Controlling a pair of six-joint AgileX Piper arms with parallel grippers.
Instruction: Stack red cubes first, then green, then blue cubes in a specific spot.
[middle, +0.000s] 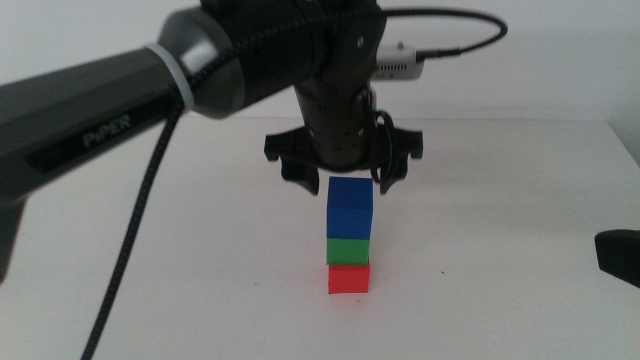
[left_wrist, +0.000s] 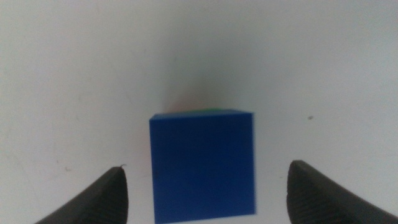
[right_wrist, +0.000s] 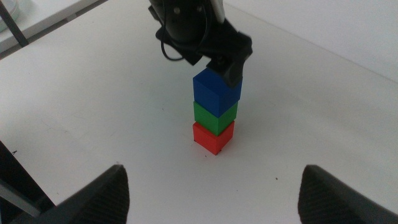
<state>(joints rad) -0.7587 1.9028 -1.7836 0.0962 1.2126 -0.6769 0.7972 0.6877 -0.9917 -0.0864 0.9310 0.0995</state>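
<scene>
Lab: bare white table (middle: 520, 200)

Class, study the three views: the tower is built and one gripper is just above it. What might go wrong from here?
1. The left gripper hangs open right over the blue cube; a jaw could clip it while leaving and topple the stack.
2. Blue looks slightly offset on the green cube above the red cube, so a small knock might tip it.
The right gripper waits aside.

Left gripper (middle: 343, 176) points straight down, jaws spread wide (holding nothing); right gripper (right_wrist: 214, 186) high, jaws apart
</scene>
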